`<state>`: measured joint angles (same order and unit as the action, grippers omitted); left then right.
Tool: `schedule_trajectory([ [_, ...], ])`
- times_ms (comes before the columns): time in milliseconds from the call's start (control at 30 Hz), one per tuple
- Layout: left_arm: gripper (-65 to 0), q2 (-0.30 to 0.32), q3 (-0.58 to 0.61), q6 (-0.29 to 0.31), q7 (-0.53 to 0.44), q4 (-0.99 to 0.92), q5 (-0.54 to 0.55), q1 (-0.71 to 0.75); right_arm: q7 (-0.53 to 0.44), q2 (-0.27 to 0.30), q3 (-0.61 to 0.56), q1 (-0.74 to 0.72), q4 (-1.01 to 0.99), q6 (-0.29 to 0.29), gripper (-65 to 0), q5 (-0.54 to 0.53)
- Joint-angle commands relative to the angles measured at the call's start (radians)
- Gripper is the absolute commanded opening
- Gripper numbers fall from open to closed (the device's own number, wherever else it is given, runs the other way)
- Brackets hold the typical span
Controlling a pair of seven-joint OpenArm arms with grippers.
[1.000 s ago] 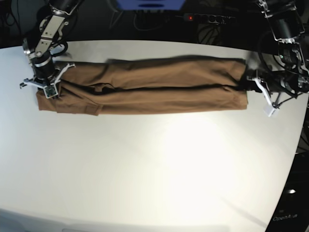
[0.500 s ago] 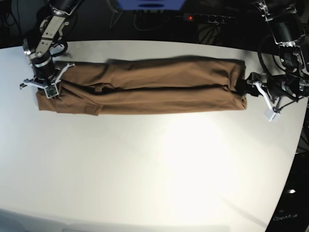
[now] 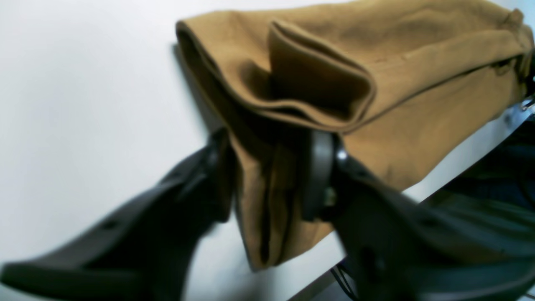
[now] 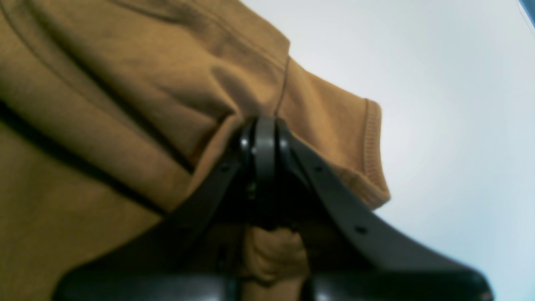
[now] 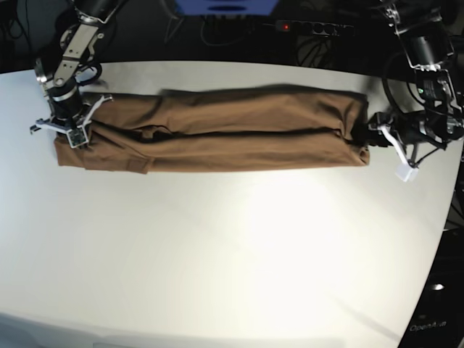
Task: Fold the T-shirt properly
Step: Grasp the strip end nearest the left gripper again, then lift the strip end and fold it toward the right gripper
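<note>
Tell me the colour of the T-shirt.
Plain tan-brown T-shirt, no print; shown best in the base view.

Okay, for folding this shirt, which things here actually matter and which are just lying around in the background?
Part of the job:
- tan-brown short-sleeved cotton T-shirt, folded into a long band
- right gripper, shut on the T-shirt's sleeve end
- left gripper, jaws either side of the other end
- white table beneath

Just lying about:
- black power strip, behind the table
- blue object, at the far edge

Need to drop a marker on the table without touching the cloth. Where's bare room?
The table is bare in front of the T-shirt, from its near edge to the near table edge. A narrow bare strip runs behind it. Crowded at both shirt ends: right hand and left hand.
</note>
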<state>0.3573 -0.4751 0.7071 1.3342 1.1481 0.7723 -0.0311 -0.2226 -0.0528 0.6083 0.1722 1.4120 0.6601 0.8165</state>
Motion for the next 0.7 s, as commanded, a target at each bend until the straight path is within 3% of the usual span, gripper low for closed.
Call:
schedule_trajectory([
  [0,-48.2,-0.004,0.009,-0.009,0.062,-0.012,-0.08,0.01,0.113,-0.003,0.002,0.016,-0.021,0.038,-64.7,0.086],
  [233,-62.7,-0.004,0.006,-0.009,0.062,-0.015,-0.08,0.01,0.113,-0.006,0.002,0.016,-0.021,0.038,-64.7,0.086],
  [367,-61.6,-0.013,0.003,-0.009,0.062,-0.015,-0.069,0.003,0.113,-0.015,0.0,0.016,-0.021,0.038,-64.7,0.088],
  [667,-61.6,-0.129,0.003,-0.009,0.062,-0.007,-0.072,-0.056,0.113,-0.029,-0.001,0.016,-0.023,0.038,-64.7,0.088],
])
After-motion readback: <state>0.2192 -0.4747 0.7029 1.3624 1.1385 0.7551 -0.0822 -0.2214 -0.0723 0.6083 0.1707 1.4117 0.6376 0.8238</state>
